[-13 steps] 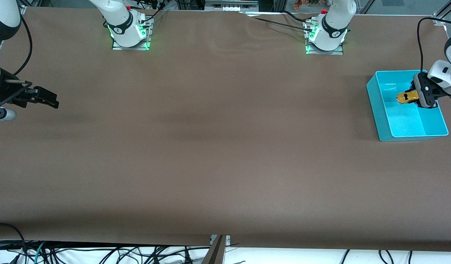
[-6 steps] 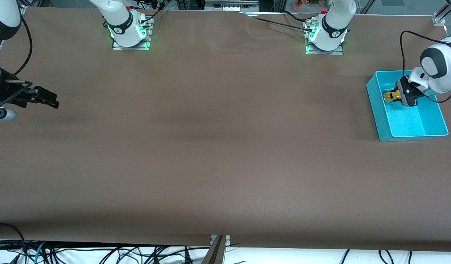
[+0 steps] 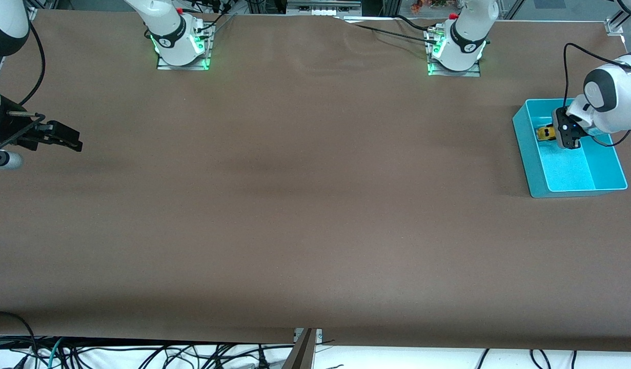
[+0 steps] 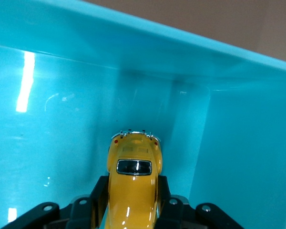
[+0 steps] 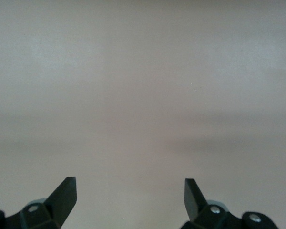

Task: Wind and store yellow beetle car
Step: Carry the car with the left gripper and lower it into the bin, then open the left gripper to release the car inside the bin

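1. Since the earlier front pictures we are seeing our left gripper carrying the yellow beetle car toward the bin wall nearest the table's middle and sinking lower into the cyan bin; our right gripper is not shifting at all.
2. We are keeping the left jaws clamped on the car's sides, its rounded end pointing at an inner corner of the bin.
3. We are judging the storing as nearly done: the car is inside the bin's walls, but we cannot tell whether its wheels are touching the floor. Letting go and pulling out are what is left. Whether the winding is done we cannot tell.
4. We are finding nothing else in the bin besides the car and our fingers.
5. Our right arm is waiting over the bare brown table at its own end, jaws standing wide apart and holding nothing.
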Controlling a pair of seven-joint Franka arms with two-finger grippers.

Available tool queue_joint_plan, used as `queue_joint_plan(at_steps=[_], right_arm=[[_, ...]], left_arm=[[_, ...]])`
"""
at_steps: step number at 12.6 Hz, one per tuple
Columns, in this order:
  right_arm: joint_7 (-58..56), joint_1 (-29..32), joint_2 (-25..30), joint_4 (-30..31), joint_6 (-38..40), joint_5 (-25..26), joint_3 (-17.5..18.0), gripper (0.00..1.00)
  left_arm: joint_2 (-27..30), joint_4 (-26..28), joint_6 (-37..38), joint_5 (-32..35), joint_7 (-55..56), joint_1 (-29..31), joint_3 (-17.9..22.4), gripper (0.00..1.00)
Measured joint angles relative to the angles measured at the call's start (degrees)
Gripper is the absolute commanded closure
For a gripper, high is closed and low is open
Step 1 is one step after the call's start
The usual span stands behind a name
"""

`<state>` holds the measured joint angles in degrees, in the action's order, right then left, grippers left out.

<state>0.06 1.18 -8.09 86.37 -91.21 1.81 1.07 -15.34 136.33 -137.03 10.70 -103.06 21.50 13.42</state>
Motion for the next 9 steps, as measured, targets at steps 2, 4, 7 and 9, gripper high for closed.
queue_joint_plan(at_steps=[2,4,7,9], right_arm=[[0.00,0.00,0.00,0.00,0.00,0.00,0.00,0.00],[0.00,0.00,0.00,0.00,0.00,0.00,0.00,0.00],[0.00,0.00,0.00,0.00,0.00,0.00,0.00,0.00],[0.00,0.00,0.00,0.00,0.00,0.00,0.00,0.00]], left_arm=[[-0.96,0.13,0.29,0.00,0.00,0.45,0.07,0.00],[-1.53,0.17,1.41,0.00,-0.16,1.18,0.14,0.00],[-0.77,-0.85,4.22,0.00,-0.22,1.25,0.09,0.00],[0.74,-2.28,5.02,0.00,-0.22,1.07,-0.12,0.00]])
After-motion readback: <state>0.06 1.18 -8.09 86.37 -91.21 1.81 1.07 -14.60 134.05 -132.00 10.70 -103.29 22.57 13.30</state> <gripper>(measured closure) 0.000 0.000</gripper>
